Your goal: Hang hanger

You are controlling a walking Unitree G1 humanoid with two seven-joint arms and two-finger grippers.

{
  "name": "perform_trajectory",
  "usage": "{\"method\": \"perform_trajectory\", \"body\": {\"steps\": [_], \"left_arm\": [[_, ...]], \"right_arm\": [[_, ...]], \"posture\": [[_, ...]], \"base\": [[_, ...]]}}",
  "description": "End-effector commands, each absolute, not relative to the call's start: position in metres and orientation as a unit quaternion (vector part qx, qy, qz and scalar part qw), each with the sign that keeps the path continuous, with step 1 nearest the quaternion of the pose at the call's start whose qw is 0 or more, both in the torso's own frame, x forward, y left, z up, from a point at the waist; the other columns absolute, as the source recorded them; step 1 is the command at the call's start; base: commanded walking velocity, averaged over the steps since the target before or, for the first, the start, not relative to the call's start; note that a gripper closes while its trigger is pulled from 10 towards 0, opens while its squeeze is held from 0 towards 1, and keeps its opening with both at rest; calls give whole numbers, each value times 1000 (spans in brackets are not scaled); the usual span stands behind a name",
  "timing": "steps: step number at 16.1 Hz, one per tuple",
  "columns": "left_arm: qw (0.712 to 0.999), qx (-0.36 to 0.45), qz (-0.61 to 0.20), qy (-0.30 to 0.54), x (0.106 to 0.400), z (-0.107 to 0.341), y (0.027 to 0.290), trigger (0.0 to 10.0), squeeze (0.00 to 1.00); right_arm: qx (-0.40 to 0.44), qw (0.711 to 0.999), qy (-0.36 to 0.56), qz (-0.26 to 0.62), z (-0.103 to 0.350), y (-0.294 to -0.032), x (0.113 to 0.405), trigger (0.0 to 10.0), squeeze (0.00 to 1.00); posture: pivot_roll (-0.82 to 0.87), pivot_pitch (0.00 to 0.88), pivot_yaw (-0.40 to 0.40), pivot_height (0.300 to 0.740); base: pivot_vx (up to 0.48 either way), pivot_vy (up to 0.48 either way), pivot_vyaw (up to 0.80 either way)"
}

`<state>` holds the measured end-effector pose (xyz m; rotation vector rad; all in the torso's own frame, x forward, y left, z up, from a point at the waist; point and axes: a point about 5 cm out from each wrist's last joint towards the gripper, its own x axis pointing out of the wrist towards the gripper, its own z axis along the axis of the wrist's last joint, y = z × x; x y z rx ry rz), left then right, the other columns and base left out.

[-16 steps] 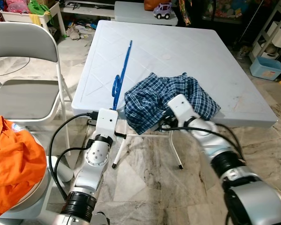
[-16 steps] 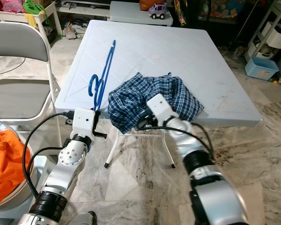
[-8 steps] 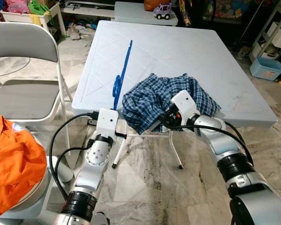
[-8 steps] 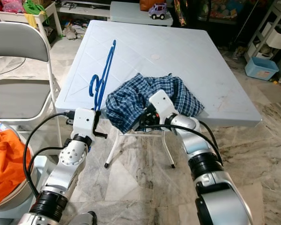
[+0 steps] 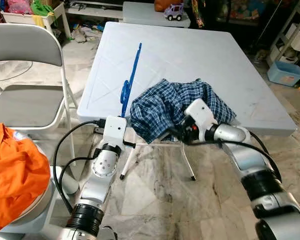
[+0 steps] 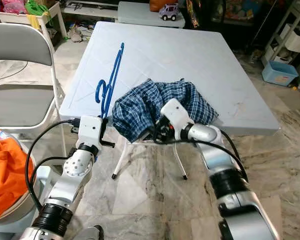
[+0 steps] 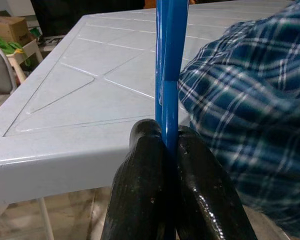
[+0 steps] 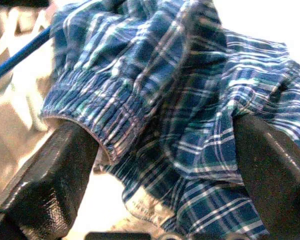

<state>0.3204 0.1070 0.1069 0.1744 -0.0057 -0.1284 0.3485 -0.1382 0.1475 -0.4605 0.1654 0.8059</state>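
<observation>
A square white folding table [image 5: 190,55] stands on a marble-patterned floor [image 5: 160,200] in a cluttered room, with shelving and a toy car [image 5: 174,10] behind it and a light blue bin [image 5: 285,72] off to the robot's right. One grey folding chair [image 5: 27,75] sits at the table's left side, and one orange garment [image 5: 12,170] lies in the near left corner. On the table there is one blue hanger [image 5: 130,80] and one blue plaid garment [image 5: 177,107], bunched at the near edge and partly draped over it. The left gripper [image 7: 171,165] is just below the near table edge, its two black fingers pinched tight on the hanger's lower end, so the hanger rises from it and slants across the tabletop, just beside the plaid garment. The right gripper [image 8: 160,175] is at the garment's hanging edge, fingers spread wide with the waistband folds between them.
</observation>
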Motion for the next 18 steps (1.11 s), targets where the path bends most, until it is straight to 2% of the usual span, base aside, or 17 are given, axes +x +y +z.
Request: {"method": "perform_trajectory", "body": {"steps": [1, 5, 8, 10, 13, 14, 16, 18], "left_arm": [[992, 94, -63, 51, 317, 87, 109, 10000, 0], [992, 94, -64, 50, 317, 87, 108, 10000, 0], [992, 94, -64, 50, 317, 87, 109, 10000, 0], [992, 94, -63, 51, 317, 87, 109, 10000, 0], [992, 94, -63, 51, 318, 87, 110, 10000, 0], [992, 94, -64, 51, 317, 87, 109, 10000, 0], [992, 94, -63, 51, 317, 87, 110, 10000, 0], [992, 95, -62, 51, 317, 87, 110, 10000, 0]], "right_arm": [[-252, 875, 74, 407, 149, -139, 343, 10000, 0], [-253, 865, 87, 426, 142, -141, 333, 10000, 0], [-250, 871, 89, 414, 142, -147, 332, 10000, 0], [-241, 908, 66, 337, 146, -150, 346, 10000, 0], [-197, 943, 51, 263, 143, -140, 356, 10000, 0], [-185, 951, 43, 243, 132, -123, 355, 0, 0], [-196, 947, 48, 248, 120, -104, 352, 0, 0], [-188, 948, 53, 252, 117, -95, 353, 0, 0]], "posture": [[204, 80, -121, 740], [204, 80, -120, 740], [204, 79, -119, 740], [202, 80, -119, 740], [198, 80, -117, 740], [198, 82, -118, 740], [202, 86, -118, 740], [205, 86, -118, 740]], "base": [[0, 0, 0], [0, 0, 0], [0, 0, 0], [0, 0, 0], [0, 0, 0], [0, 0, 0], [0, 0, 0], [0, 0, 0]]}}
